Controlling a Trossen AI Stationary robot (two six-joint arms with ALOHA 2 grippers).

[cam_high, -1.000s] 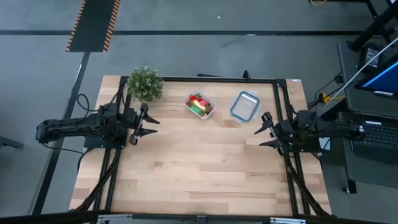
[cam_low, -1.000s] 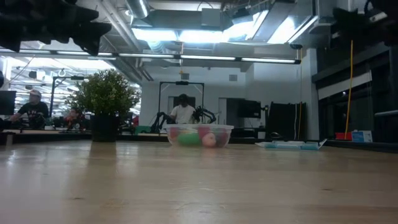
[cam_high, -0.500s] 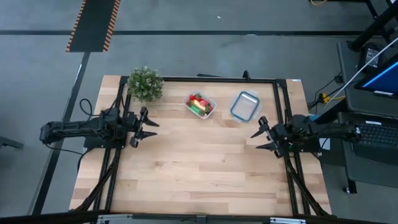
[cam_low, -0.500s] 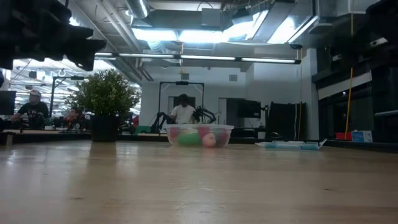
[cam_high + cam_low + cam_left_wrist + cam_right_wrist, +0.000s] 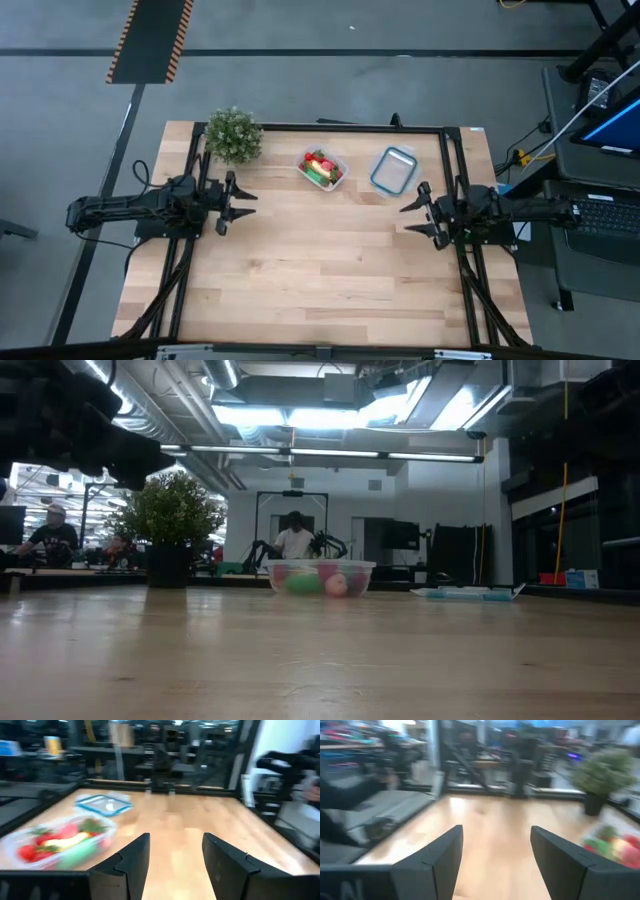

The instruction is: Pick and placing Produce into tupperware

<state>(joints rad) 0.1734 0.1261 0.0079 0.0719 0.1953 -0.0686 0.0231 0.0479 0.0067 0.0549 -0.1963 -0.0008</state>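
Note:
The clear square tupperware (image 5: pixel 322 168) stands on the table toward its far edge and holds the produce (image 5: pixel 319 167): red, yellow and green pieces. It also shows in the low view (image 5: pixel 320 577) and the left wrist view (image 5: pixel 57 842). My left gripper (image 5: pixel 243 203) is open and empty over the table's left side. My right gripper (image 5: pixel 409 217) is open and empty over the table's right side. Both are clear of the tupperware.
A clear blue-rimmed piece (image 5: pixel 393 170) lies flat to the right of the tupperware. A bushy potted plant (image 5: pixel 233 135) stands at the far left corner. Black rails run along the table's left, right and far sides. Bare wood fills the middle and near part of the table.
My left arm has come down a little. My right gripper has moved a little toward the table's left. Both grippers stay open. The tupperware and produce have not moved.

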